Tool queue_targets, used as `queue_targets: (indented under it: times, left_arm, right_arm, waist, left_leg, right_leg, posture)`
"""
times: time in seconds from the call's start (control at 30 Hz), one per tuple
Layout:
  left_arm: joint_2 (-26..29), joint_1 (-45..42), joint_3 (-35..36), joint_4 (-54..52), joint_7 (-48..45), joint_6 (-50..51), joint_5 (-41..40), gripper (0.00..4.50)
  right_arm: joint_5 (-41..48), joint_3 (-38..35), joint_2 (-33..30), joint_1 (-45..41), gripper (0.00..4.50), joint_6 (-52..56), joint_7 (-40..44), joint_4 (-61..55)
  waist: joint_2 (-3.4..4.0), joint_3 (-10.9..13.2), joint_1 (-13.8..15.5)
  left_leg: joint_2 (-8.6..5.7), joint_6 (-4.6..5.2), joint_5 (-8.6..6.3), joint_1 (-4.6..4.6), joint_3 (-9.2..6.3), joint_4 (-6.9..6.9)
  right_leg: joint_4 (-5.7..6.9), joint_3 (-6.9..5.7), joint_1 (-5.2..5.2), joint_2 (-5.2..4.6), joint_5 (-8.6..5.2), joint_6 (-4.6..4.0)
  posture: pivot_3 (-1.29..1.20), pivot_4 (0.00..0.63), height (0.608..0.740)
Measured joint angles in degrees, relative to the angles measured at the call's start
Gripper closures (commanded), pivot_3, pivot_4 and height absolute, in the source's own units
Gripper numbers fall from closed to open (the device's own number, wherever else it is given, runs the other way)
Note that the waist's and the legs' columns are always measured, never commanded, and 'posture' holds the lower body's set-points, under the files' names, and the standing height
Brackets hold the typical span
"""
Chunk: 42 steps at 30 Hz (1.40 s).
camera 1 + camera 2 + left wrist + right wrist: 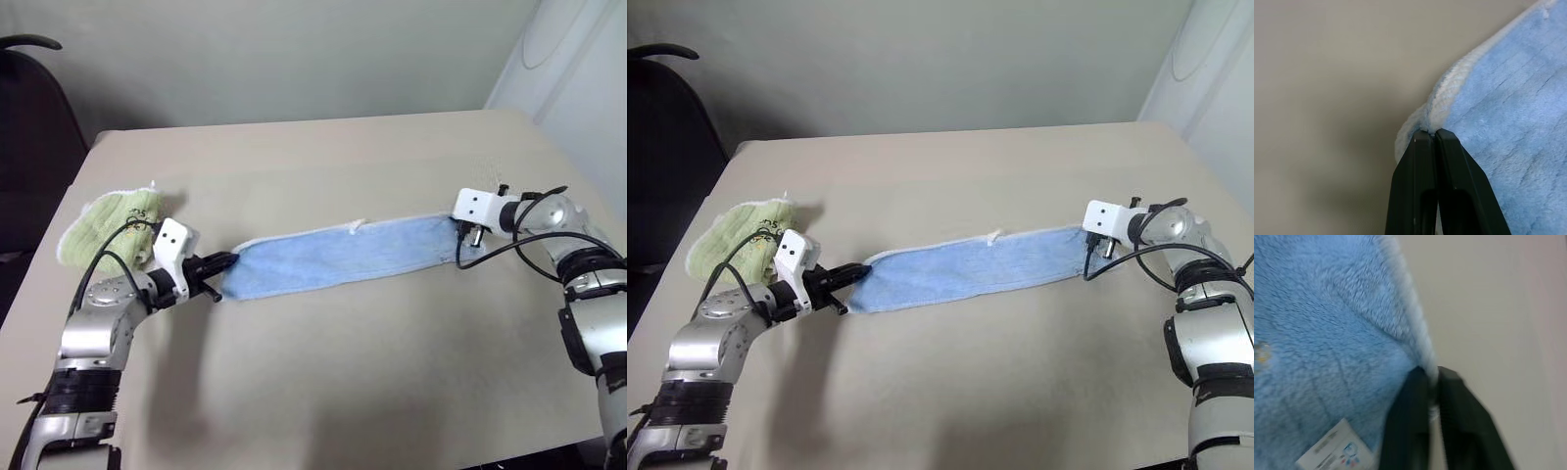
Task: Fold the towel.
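left eye view: the light blue terry cloth towel [338, 257] is pinched at both ends by left gripper [227, 262] and right gripper [460, 231] fingers; bare beige worktop [372, 382] is seen around it.

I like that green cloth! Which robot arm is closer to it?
Left. The left gripper sits just beside the green cloth, pinching the towel's near end. The right gripper is far across, at the towel's other end.
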Motion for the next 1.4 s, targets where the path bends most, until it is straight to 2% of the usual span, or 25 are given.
queue_targets:
  times: [0.23,0.3,0.4,0.47,0.57,0.63,0.73,0.9,1.13,1.4]
  left_arm:
    - [-0.7,0.3,2.2,1.9,2.4,-0.6,1.0,0.90]
    - [-1.0,0.5,3.1,2.3,5.0,-1.8,2.2,0.23]
    - [-2.0,0.6,6.4,1.5,9.1,-2.5,2.4,0.23]
    - [-2.6,0.7,8.7,-1.1,11.9,-2.5,2.0,0.23]
    - [-4.3,0.8,9.7,-7.3,14.6,-2.3,1.4,0.23]
    - [-5.4,0.9,8.7,-11.8,15.1,-1.9,0.9,0.23]
    - [-6.3,1.0,5.9,-15.8,15.0,-0.7,0.8,0.23]
    - [-9.0,0.2,2.1,-18.2,14.6,0.9,0.1,0.23]
    - [-12.0,-0.9,-1.9,-18.9,13.5,1.7,-1.0,0.23]
    - [-13.2,-0.9,-3.2,-19.6,13.5,1.8,-1.1,0.23]
  right_arm:
    - [-2.6,0.4,-1.8,0.0,0.48,-4.0,-6.8,0.0]
    - [-2.2,-0.4,-3.0,0.1,0.00,-4.4,-8.5,-0.3]
    - [4.9,-7.7,-3.7,1.3,0.00,-1.3,-6.4,-1.4]
    - [13.6,-14.8,-3.6,3.1,0.00,6.0,-0.7,-3.7]
    - [28.1,-25.0,-1.5,10.3,0.00,27.0,6.1,-15.9]
    - [37.2,-30.2,-0.2,17.3,0.00,45.2,7.0,-27.7]
    - [48.4,-37.5,1.1,24.6,0.00,68.6,3.3,-41.0]
    - [58.9,-50.7,4.5,30.6,0.00,90.2,-8.5,-54.5]
    - [66.4,-61.4,12.4,35.5,0.00,107.4,-19.9,-62.0]
    - [67.5,-65.3,18.8,34.3,0.00,108.1,-26.4,-63.2]
  waist:
    - [0.00,0.0,0.0]
    - [0.00,0.0,0.0]
    - [0.00,0.0,0.0]
    - [-0.02,0.0,0.1]
    - [-0.13,-0.1,0.2]
    - [-0.14,-0.1,0.4]
    - [-0.09,0.0,0.4]
    - [-0.17,0.0,0.3]
    - [-0.17,0.0,0.3]
    - [-0.29,-0.1,-0.3]
  left_leg:
    - [0.00,0.01,0.00,-0.02,0.00,-0.01]
    - [0.00,0.01,0.00,-0.04,0.00,0.00]
    - [0.01,0.00,0.00,-0.06,0.03,-0.01]
    - [0.01,-0.02,0.01,-0.07,0.06,-0.01]
    - [0.00,-0.07,0.04,-0.04,0.10,0.01]
    - [-0.01,-0.09,0.05,-0.05,0.11,0.02]
    - [-0.02,-0.13,0.08,-0.02,0.17,0.00]
    - [-0.01,-0.11,0.11,0.23,0.17,0.02]
    - [-0.04,-0.04,0.10,0.24,0.19,0.07]
    - [-0.04,0.06,0.06,0.46,0.19,0.11]
  right_leg:
    - [0.00,0.00,-0.02,0.00,0.00,-0.01]
    - [-0.02,0.00,-0.02,0.00,0.00,-0.01]
    - [-0.03,0.00,-0.02,0.00,0.00,-0.01]
    - [-0.03,0.01,-0.01,0.00,0.00,-0.01]
    - [-0.14,0.01,0.03,0.00,-0.01,-0.02]
    - [-0.19,0.00,0.04,0.00,-0.01,-0.02]
    - [-0.21,0.03,0.02,0.00,-0.02,-0.02]
    - [-0.07,0.04,0.16,0.02,-0.02,-0.01]
    - [-0.03,0.08,0.15,0.02,-0.08,0.08]
    - [-0.02,0.14,0.30,0.04,-0.09,0.11]
  posture:
    - [0.00,0.150,0.740]
    - [0.00,0.150,0.740]
    - [0.00,0.150,0.740]
    - [0.00,0.150,0.740]
    - [0.00,0.150,0.740]
    - [0.00,0.150,0.740]
    - [0.00,0.150,0.740]
    - [0.00,0.150,0.740]
    - [0.00,0.150,0.740]
    - [0.00,0.150,0.740]
